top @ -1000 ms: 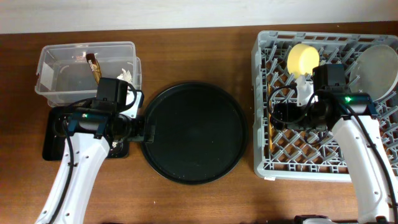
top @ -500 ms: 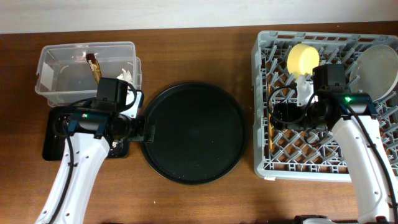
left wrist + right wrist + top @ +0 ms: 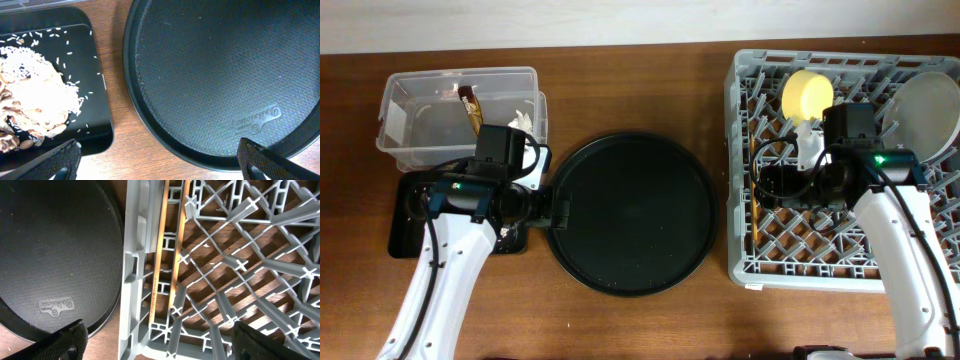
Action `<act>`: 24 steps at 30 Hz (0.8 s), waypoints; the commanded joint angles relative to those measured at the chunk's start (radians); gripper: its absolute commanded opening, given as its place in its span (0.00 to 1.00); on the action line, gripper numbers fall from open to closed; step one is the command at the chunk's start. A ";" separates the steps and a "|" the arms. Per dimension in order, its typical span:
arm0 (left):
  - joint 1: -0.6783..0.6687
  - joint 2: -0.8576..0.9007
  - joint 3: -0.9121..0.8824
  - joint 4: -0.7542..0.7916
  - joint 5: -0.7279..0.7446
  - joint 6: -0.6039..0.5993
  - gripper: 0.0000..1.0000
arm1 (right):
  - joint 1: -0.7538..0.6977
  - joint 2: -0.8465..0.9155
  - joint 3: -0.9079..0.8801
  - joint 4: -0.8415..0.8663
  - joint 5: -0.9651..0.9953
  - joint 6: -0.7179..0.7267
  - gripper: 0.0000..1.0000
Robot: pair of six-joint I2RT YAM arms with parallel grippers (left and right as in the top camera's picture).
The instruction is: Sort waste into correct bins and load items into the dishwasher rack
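The grey dishwasher rack (image 3: 744,150) stands at the right. It holds the yellow bowl (image 3: 807,93) and the pale green plate (image 3: 930,105). Two chopsticks (image 3: 175,255) lie along its left wall (image 3: 135,280). My right gripper (image 3: 160,340) is open and empty above that wall. The clear tub (image 3: 420,125) holds the wrapper stick (image 3: 470,105) and white tissue (image 3: 523,120). The black rectangular tray (image 3: 95,60) holds food scraps with rice (image 3: 30,100). My left gripper (image 3: 160,162) is open and empty over the gap between this tray and the round tray. The cups are not in view.
The large round black tray (image 3: 635,212) lies between the two arms, with nothing on it; it also shows in the left wrist view (image 3: 210,75) and the right wrist view (image 3: 55,255). Bare wooden table shows around it.
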 commanded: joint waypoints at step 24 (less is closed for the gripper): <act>0.003 -0.745 -0.466 0.284 0.004 -0.010 0.99 | -0.006 -0.603 -0.316 0.161 0.077 0.012 0.98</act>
